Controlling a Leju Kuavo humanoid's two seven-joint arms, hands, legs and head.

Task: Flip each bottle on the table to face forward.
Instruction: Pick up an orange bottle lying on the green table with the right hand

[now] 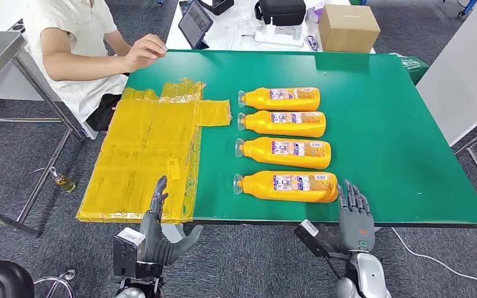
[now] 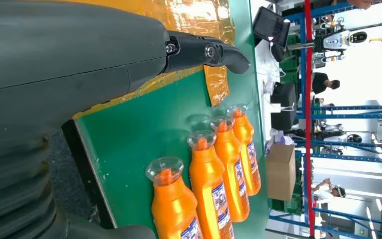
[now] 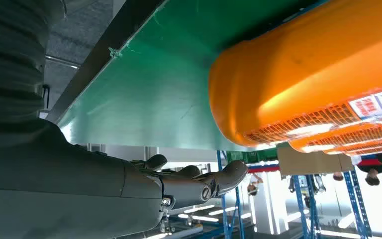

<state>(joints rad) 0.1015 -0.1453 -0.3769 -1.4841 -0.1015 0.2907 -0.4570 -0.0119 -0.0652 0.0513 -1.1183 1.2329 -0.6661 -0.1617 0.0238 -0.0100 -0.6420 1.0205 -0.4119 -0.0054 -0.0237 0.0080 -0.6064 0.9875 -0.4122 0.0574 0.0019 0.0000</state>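
Four orange bottles [image 1: 284,142] lie in a column mid-frame on the green table [image 1: 397,136], labels up, caps left. Both hands, left hand [image 1: 158,233] and right hand [image 1: 355,217], sit at the lower edge, fingers spread, empty.

Green bench [image 1: 397,124]. Four orange bottles [image 1: 284,144] with clear caps, white-and-blue labels with small print. Crinkled translucent yellow film [image 1: 146,155] over left part. Far right, brown cardboard box [image 1: 348,28]. Dark grey hands: left hand [image 1: 158,233], right hand [image 1: 355,214]. Mottled grey carpet [image 1: 12,161].
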